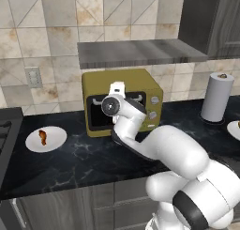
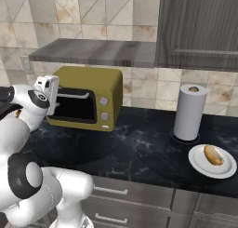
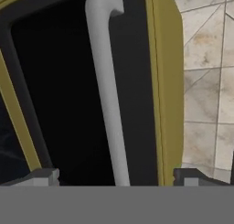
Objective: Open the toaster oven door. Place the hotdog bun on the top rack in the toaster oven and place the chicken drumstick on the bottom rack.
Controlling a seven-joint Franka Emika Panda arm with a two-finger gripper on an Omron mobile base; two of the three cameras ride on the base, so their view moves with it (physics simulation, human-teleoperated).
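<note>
my claw stands wide open, holding nothing, straight in front of the closed oven door. the door's handle runs lengthwise between my fingertips, not yet touched.

No readable text, no labels, no brands, no numbers on anything in view

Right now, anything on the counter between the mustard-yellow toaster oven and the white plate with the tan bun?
Yes: a white paper towel roll stands upright between toaster oven and plate, in the right base view.
</note>
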